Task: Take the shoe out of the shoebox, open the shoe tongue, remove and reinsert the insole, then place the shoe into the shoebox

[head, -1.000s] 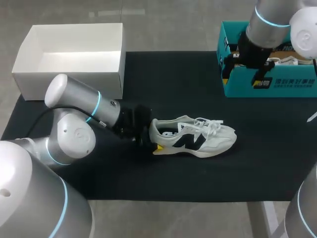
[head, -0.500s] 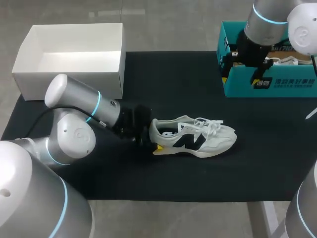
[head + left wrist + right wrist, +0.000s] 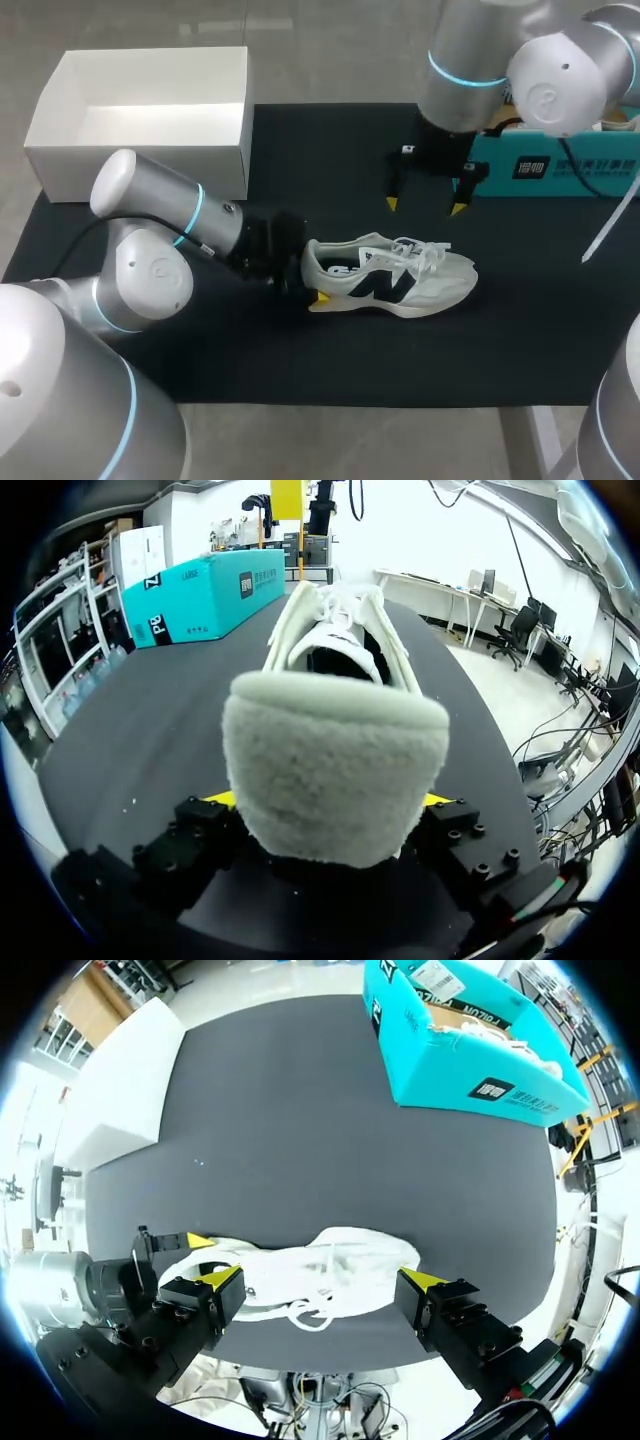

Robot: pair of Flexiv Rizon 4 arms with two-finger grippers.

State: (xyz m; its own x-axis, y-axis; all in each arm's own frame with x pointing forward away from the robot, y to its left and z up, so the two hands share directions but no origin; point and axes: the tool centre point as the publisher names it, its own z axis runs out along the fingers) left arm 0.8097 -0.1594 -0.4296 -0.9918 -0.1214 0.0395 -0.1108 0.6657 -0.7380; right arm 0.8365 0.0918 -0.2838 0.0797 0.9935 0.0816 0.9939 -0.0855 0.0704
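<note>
This place is a robot laboratory or a robot test room, not a home and not a shop. Two large silver-grey machine arms with glowing cyan rings at their joints stand at one table: the left arm [image 3: 150, 215] and the right arm [image 3: 480, 50]. A thin black cable [image 3: 70, 250] runs along the left arm. The table carries a flat black mat [image 3: 330, 150], a plain work surface as for trials. On the mat there are a few test objects, set well apart: an open white cardboard box [image 3: 140, 170], a teal cardboard shoebox [image 3: 600, 180] and one white running shoe [image 3: 420, 285] lying on its sole.
</note>
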